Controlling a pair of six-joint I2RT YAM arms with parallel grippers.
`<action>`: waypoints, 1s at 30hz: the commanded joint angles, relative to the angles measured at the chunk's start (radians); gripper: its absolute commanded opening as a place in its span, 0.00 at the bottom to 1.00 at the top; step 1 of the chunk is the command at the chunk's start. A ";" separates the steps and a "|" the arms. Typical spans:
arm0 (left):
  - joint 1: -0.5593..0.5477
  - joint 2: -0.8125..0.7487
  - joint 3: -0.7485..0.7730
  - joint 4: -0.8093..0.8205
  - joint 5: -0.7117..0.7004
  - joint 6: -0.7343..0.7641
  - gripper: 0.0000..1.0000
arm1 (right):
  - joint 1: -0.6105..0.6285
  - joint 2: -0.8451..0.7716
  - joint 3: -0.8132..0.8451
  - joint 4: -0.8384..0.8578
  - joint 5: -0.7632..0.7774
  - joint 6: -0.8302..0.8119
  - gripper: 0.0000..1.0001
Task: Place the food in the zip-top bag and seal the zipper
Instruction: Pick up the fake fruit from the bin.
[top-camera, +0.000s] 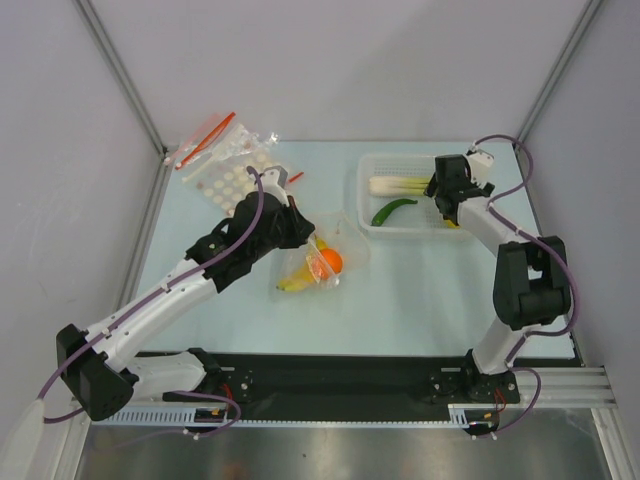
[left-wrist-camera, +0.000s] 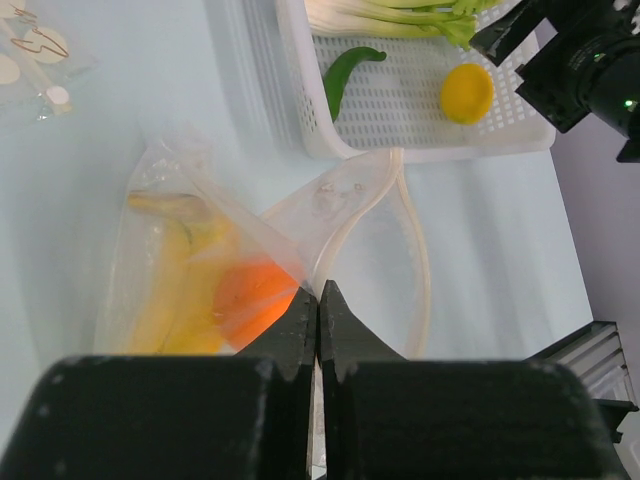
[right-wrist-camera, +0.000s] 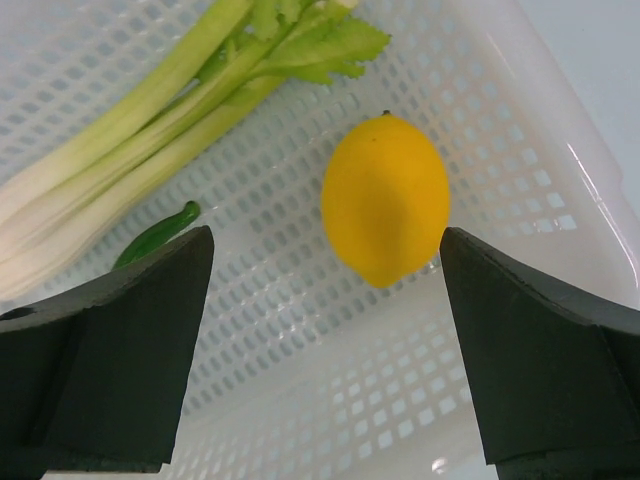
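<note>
The left gripper (left-wrist-camera: 319, 300) pinches the bag (left-wrist-camera: 345, 195) at its rim, fingers closed; banana (left-wrist-camera: 170, 290) and orange (left-wrist-camera: 250, 298) lie inside. The right gripper (right-wrist-camera: 325, 245) hangs wide open, empty, over the lemon (right-wrist-camera: 385, 195) in the basket (right-wrist-camera: 560, 170).

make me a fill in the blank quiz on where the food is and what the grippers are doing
1. The zip-top bag holds a banana and an ____.
2. The lemon lies in the white mesh ____, beside the leek.
3. The right gripper hovers over the lemon with its jaws ____.
4. The left gripper is ____ on the bag's edge.
Missing words: orange; basket; open; shut.
</note>
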 joint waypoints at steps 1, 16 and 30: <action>0.007 -0.019 0.011 0.037 -0.001 0.021 0.00 | -0.026 0.055 0.041 -0.013 0.047 -0.007 1.00; 0.007 0.004 0.014 0.036 -0.009 0.024 0.00 | -0.092 0.145 -0.003 0.054 -0.080 0.090 0.63; 0.007 0.003 0.014 0.036 -0.014 0.027 0.00 | 0.128 -0.289 -0.172 0.258 -0.223 -0.033 0.48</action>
